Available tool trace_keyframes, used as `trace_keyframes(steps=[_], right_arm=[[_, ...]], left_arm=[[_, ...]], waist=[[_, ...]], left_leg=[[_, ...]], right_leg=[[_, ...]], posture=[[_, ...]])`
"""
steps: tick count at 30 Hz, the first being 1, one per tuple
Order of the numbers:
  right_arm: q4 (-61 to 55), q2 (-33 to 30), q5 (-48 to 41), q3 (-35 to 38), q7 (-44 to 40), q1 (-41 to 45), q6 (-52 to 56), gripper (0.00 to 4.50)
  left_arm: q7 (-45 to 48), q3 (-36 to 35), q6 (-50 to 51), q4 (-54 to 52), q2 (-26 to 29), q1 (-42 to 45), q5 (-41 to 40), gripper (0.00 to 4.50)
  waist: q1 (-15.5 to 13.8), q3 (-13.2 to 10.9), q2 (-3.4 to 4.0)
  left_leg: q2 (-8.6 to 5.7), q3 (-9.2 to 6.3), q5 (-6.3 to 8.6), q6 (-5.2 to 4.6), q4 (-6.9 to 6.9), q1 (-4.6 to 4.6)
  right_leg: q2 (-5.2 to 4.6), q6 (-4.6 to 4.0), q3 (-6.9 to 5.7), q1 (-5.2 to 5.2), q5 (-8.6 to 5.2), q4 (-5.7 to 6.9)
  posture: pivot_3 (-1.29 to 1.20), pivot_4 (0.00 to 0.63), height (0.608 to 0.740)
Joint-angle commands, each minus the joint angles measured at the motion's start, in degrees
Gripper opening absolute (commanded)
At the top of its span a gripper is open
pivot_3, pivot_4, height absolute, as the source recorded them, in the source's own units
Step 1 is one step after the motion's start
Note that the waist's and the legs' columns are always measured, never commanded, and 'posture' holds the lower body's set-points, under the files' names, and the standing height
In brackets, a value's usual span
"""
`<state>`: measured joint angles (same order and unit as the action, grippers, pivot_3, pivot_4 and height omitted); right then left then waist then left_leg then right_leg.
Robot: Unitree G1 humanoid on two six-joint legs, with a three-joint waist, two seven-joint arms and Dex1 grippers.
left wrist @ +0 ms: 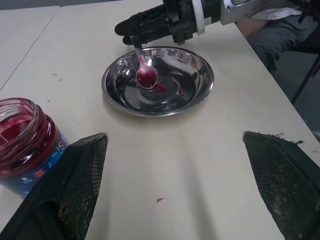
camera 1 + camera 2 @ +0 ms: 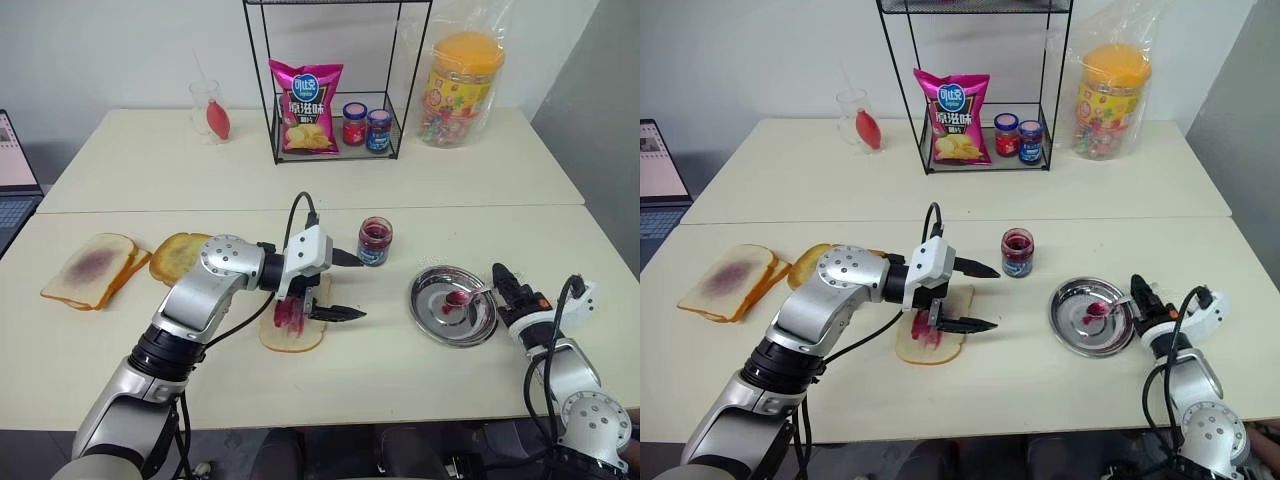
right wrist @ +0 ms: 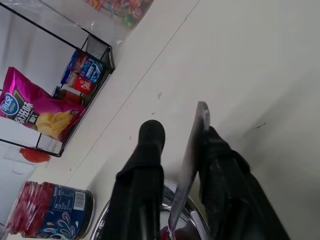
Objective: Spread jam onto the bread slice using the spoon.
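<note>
Head views: the left gripper (image 2: pixel 345 285) hangs over the bread slice (image 2: pixel 293 330), fingers spread wide and holding nothing. The slice lies flat on the table (image 2: pixel 400 380), a red smear of jam (image 2: pixel 290 316) on it, beneath the base of the fingers. The open jam jar (image 2: pixel 374 241) stands just beyond the gripper. To the right, the right gripper (image 2: pixel 497 281) sits at the rim of a metal dish (image 2: pixel 430 315), with the spoon (image 2: pixel 461 296) reaching from its fingers into the dish, bowl red with jam.

Left wrist view: both wide-apart fingertips (image 1: pixel 75 192) frame bare table; the jar is beside one, and the dish lies ahead with the spoon's bowl above its floor, handle in the right gripper.

Right wrist view: the handle stands between the two fingers, against one of them; a gap shows to the other.
</note>
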<state>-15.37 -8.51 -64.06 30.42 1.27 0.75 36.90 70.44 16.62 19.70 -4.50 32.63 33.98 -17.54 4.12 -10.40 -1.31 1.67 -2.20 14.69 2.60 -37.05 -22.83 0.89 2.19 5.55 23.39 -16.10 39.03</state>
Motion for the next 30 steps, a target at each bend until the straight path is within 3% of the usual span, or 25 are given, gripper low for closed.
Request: trace_keyframes(steps=[1, 5, 11, 14, 19, 21, 25, 28, 30], right_arm=[[-1.52, -1.25, -1.32, 0.75, -0.80, -0.21, -0.92, 2.26], [-1.11, -2.84, -1.47, 1.10, -1.21, -0.33, -0.59, 3.36], [-0.32, -6.47, -1.60, 1.41, -2.12, 0.06, 0.41, 4.48], [-0.09, -8.54, -1.35, 1.42, -2.64, -0.13, 1.12, 4.48], [-5.32, -24.78, 5.07, 0.42, -11.97, -5.87, 5.75, 4.48], [-6.55, -31.91, 4.93, 1.77, -17.42, -7.73, 7.54, 4.48], [-12.37, -49.03, 2.09, 4.68, -37.23, -13.12, 13.97, 4.48], [-16.41, -55.49, 0.36, 5.39, -46.67, -16.04, 16.81, 4.48], [-18.06, -56.97, 0.75, 3.96, -48.62, -15.82, 16.65, 4.48]], left_arm=[[-0.42, -1.30, 0.12, -2.84, 0.54, -0.23, -0.47, 4.50], [-0.69, -1.67, -0.45, -2.21, 0.68, -0.07, -0.17, 4.50], [-0.96, -2.56, -0.74, -1.39, 1.30, 0.05, -0.39, 4.50], [-1.29, -3.23, -0.66, -1.17, 1.79, 0.13, -0.54, 4.50], [-1.80, -10.07, 4.03, 2.88, 7.45, 2.63, -2.18, 4.50], [-1.26, -12.42, 3.87, 5.81, 10.94, 3.38, -1.78, 4.50], [1.26, -17.59, 6.08, 8.48, 19.30, 2.08, -2.57, 4.50], [2.79, -20.90, 10.38, 6.34, 23.46, -2.26, -5.50, 4.50], [4.10, -22.99, 12.22, 3.56, 25.88, -7.60, -7.02, 4.50]], waist=[[-0.02, 0.00, 0.00], [-0.05, 0.00, 0.00], [-0.05, 0.00, 0.00], [-0.08, 0.00, 0.00], [-0.30, -0.09, 0.14], [-0.16, -0.08, 0.13], [-0.15, -0.17, 0.31], [-0.19, -0.10, 0.04], [-0.23, -0.10, 0.01]], left_leg=[[0.00, 0.00, 0.00, 0.00, 0.00, -0.01], [0.00, 0.00, 0.00, 0.00, 0.00, 0.00], [0.00, 0.00, 0.00, 0.00, 0.00, 0.00], [-0.01, 0.01, 0.00, 0.00, -0.01, 0.00], [-0.02, 0.02, 0.00, 0.00, -0.03, -0.03], [0.00, 0.03, 0.00, -0.01, -0.01, 0.02], [-0.03, 0.05, 0.00, -0.02, -0.06, 0.06], [0.06, -0.07, 0.00, -0.02, -0.03, 0.11], [0.07, -0.05, 0.00, -0.03, 0.03, 0.13]], right_leg=[[0.00, 0.00, 0.00, 0.00, 0.00, 0.00], [0.00, 0.00, 0.00, 0.00, 0.00, 0.00], [0.00, 0.00, 0.00, 0.00, 0.00, 0.00], [0.00, 0.00, 0.00, 0.00, 0.00, 0.00], [-0.01, 0.01, 0.01, 0.01, -0.01, 0.00], [0.02, 0.24, 0.02, 0.01, -0.14, -0.01], [0.00, 0.27, 0.04, -0.05, -0.16, 0.03], [0.06, 0.27, -0.09, -0.12, -0.17, -0.04], [0.04, 0.28, -0.09, -0.15, -0.18, -0.08]], posture=[[0.00, 0.150, 0.740], [0.00, 0.150, 0.740], [0.00, 0.150, 0.740], [0.00, 0.150, 0.740], [0.00, 0.150, 0.740], [0.00, 0.150, 0.740], [0.00, 0.150, 0.740], [0.00, 0.150, 0.740], [0.00, 0.150, 0.740]])
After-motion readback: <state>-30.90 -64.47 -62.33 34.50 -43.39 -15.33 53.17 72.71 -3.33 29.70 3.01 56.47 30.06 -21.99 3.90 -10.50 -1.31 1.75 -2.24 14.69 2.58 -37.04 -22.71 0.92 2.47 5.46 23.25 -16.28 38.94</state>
